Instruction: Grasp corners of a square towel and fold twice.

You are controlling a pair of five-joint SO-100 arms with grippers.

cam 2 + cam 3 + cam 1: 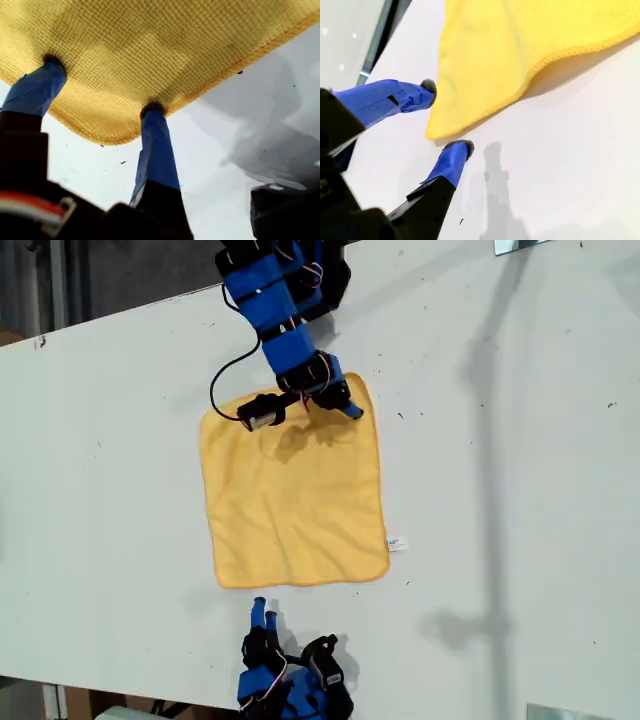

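My first gripper [102, 85]: jaws spread wide, both blue fingertips [152, 112] pressed onto the towel [295, 495] just inside a rounded corner [112, 137], nothing pinched yet. In the exterior view, on the corner toward the upper right [358, 388]. My second gripper [445, 116]: also open and holding nothing, one fingertip on either side of the corner [436, 131] nearest that arm, which looks slightly raised off the table [500, 490]; in the exterior view, just below the towel's lower left corner [225, 580]. Step in hand, by judgement: securing two corners before the first fold. For the first, scrape inward while closing so that the stitched hem bunches between the pads; for the second, advance a little further over the hem, then close. Lift both together and evenly, else skew in the fold. Towel flat, lightly rippled, mid-table, white tag [397, 543] on the edge at the exterior view's right. Table white, smooth, speckled, likely slippery under cloth. Black cable [215, 390] looping near the towel's upper edge: possible snag. Dark floor beyond the table at the exterior view's upper left.
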